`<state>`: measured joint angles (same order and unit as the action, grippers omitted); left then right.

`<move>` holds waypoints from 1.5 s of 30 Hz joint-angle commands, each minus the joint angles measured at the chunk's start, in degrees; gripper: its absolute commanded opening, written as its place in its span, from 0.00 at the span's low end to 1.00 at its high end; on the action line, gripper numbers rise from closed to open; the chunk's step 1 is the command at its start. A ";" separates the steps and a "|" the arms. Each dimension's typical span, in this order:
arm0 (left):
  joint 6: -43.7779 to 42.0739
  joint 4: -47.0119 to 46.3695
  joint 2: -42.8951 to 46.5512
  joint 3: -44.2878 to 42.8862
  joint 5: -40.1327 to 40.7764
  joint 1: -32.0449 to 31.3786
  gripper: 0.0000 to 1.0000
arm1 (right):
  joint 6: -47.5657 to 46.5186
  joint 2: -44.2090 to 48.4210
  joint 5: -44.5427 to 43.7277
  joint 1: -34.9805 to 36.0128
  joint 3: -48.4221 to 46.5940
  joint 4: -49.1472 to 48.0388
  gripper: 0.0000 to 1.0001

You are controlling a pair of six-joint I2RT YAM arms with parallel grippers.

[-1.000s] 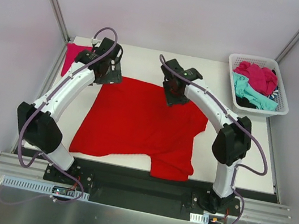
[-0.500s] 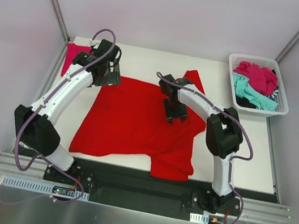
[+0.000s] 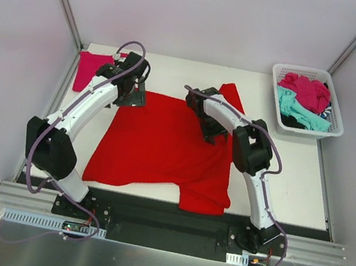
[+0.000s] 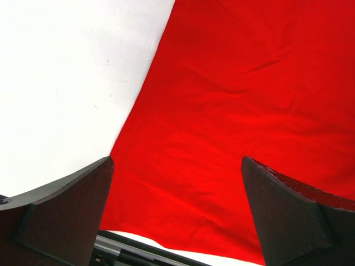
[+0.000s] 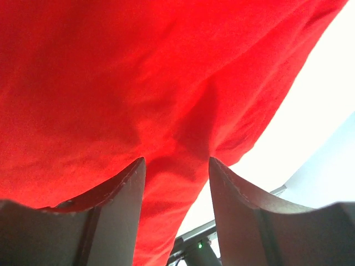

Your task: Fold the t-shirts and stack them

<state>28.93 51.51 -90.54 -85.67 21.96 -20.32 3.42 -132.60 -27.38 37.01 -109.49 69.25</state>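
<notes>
- Your right gripper point(image 5: 176, 162) sits low over the red t-shirt point(image 3: 162, 147). Its fingers are apart, with a ridge of cloth showing between them but not pinched. Close only once both pads bracket that ridge.
- Your left gripper point(image 4: 175, 164), wide apart and empty, hovers at the shirt's far left corner. Come down on the cloth edge, not the bare table point(image 3: 174, 71).
- The shirt lies spread across the table's middle, under both grippers. Lift both far corners together so the fold lands even.

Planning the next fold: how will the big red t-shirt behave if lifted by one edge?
Probably floppy: the red t-shirt lies flat with soft wrinkles, so it should drape and sag. Likely light, and it may bunch on the table if pushed.
</notes>
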 commanded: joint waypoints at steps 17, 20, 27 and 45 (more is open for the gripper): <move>-1.42 -0.88 -10.78 -8.18 3.36 -0.43 0.99 | -5.97 -0.74 4.16 -13.28 -11.62 -0.44 0.52; -2.03 -0.88 -17.11 -14.34 2.31 -0.43 0.99 | -4.83 0.31 5.66 -13.28 -13.38 2.71 0.52; -0.19 -1.14 -18.98 -13.31 -0.25 -2.53 0.99 | -3.68 14.98 7.25 -11.79 1.81 -1.67 0.52; -0.45 -4.04 -31.53 -15.31 4.67 -2.97 0.99 | -1.05 19.12 7.51 -10.47 18.87 -7.73 0.51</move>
<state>27.99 47.37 -118.87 -98.04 24.23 -23.57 1.06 -116.86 -20.05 26.13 -92.33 61.91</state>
